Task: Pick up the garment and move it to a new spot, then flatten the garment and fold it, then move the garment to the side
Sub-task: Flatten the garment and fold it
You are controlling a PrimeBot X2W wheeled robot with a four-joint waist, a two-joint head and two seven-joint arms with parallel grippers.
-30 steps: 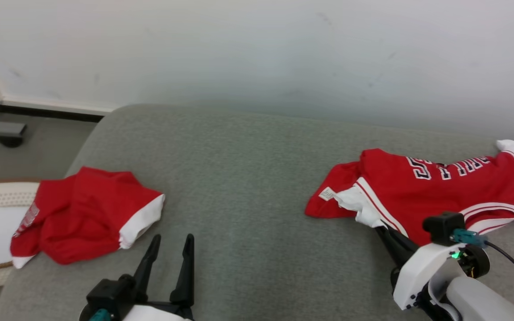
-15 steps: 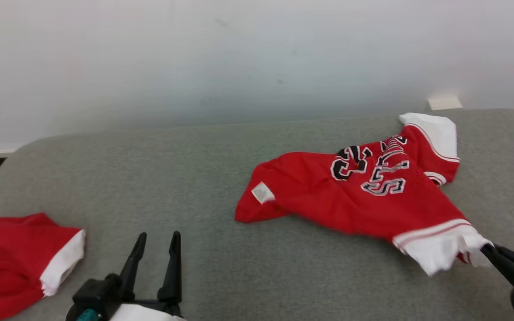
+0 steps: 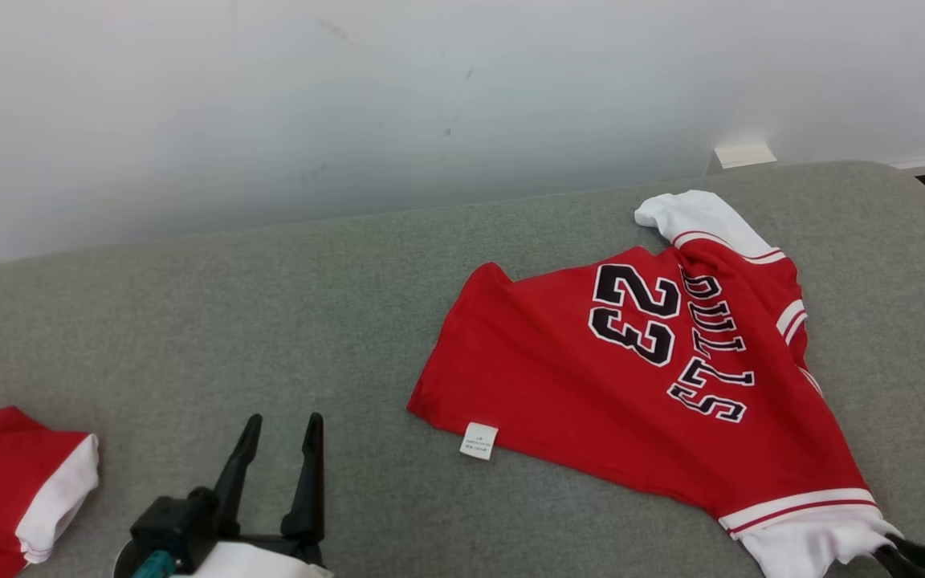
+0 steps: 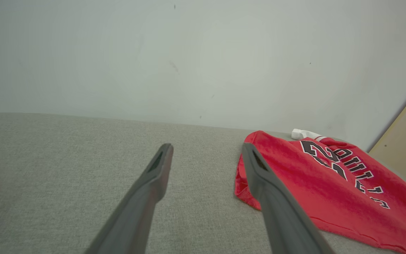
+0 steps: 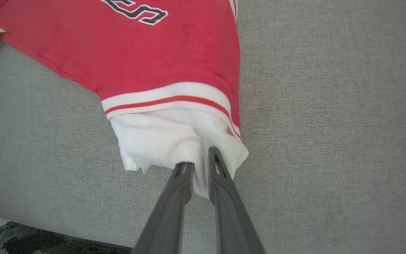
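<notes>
Grey fabric cushion [image 3: 270, 305] against a pale wall [image 3: 350, 96], with the red Bulls 23 jersey [image 3: 631, 377] lying number-up on the right half, mostly spread but creased toward the far white sleeve [image 3: 695, 215]. Near white sleeve [image 5: 160, 137] bunched between the just-opening jaws of the right gripper [image 5: 199, 157], close to the cushion's front edge. Left gripper [image 3: 283, 419] idle above bare cushion, jaws spread wide, well apart from the jersey. Second red garment [image 3: 5, 482] at far left, apart from both grippers.

Drag toward the new spot over, release just starting. For a clean result: leave the body flat along the cushion. Avoid lifting high, given the risk of folding the hem corner with the white label [image 3: 478, 440] under. Let go only with the cloth fully on the cushion, clear of the edge. Then send the left gripper to the hem for smoothing.
</notes>
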